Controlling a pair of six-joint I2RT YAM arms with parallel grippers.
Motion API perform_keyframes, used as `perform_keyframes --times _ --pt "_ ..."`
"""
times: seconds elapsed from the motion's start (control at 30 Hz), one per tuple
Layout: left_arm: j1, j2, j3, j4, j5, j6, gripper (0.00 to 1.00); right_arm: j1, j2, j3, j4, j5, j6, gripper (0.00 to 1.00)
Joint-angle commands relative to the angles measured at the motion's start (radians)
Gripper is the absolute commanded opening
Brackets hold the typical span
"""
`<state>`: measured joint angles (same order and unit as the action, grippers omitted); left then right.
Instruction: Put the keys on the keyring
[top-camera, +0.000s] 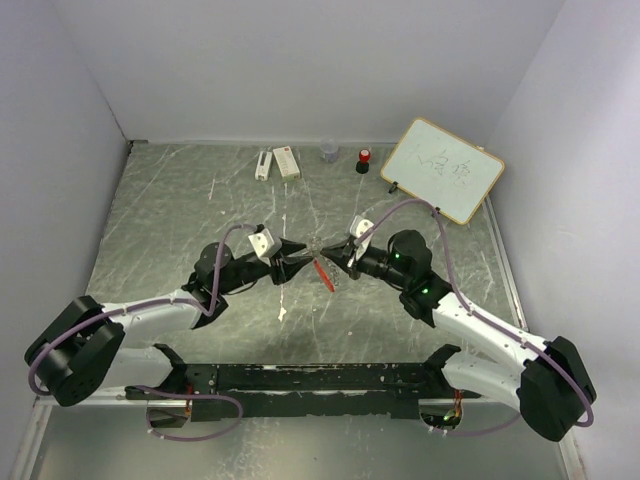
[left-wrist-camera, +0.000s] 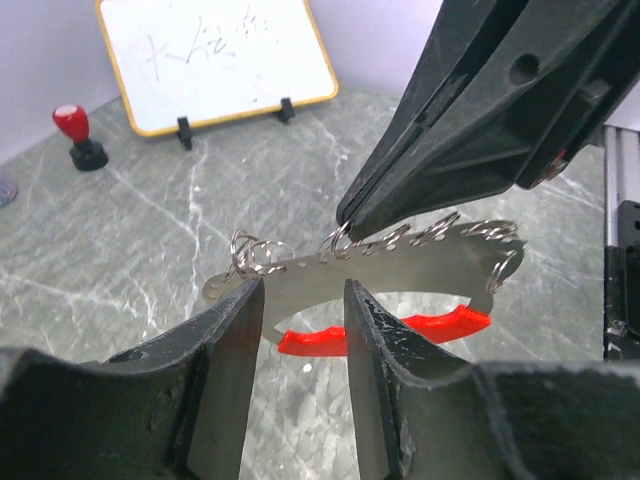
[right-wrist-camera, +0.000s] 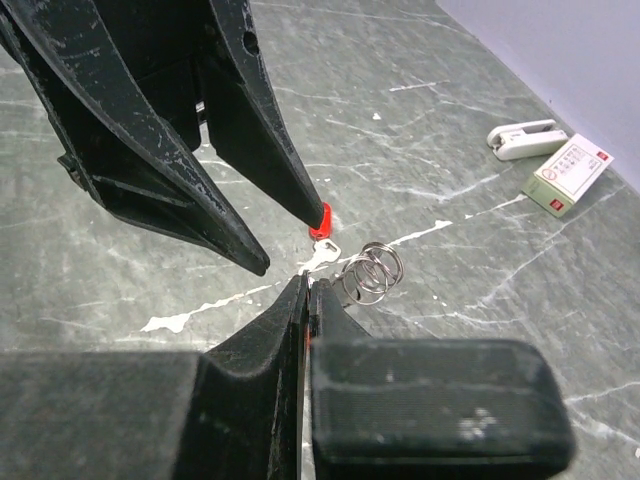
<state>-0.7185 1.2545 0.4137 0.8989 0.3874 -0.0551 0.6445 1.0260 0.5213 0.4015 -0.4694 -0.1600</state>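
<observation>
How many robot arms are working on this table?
2. The left arm reaches in from the near left, the right arm from the near right, meeting in the middle. None seems hidden.

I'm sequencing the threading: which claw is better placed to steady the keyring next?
Right. The right claw is shut on the keyring, while the left claw stands open beside it, gripping nothing.

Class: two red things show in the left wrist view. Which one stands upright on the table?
The red-capped black cylinder, beside the whiteboard. The red fob instead hangs below the curved grey piece.
</observation>
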Motion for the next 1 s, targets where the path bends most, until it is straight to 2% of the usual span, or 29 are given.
perform_keyframes --times 0.0,0.1,0.33,0.97 --pt "0.004 -0.012 -0.01 0.159 0.099 0.009 0.48 0.002 -0.034 -0.012 0.025 -0.033 -0.013 0.0" --pt "0.005 0.011 -0.01 0.203 0.163 -0.006 0.49 0.002 -0.036 -0.012 0.024 -0.047 -0.016 0.0" --pt "0.005 0.063 0.016 0.22 0.191 -0.016 0.48 0.001 -0.039 -0.008 0.021 -0.07 -0.013 0.0" --pt "0.004 0.103 0.036 0.232 0.179 -0.009 0.39 0.003 -0.047 -0.006 0.032 -0.134 -0.001 0.0"
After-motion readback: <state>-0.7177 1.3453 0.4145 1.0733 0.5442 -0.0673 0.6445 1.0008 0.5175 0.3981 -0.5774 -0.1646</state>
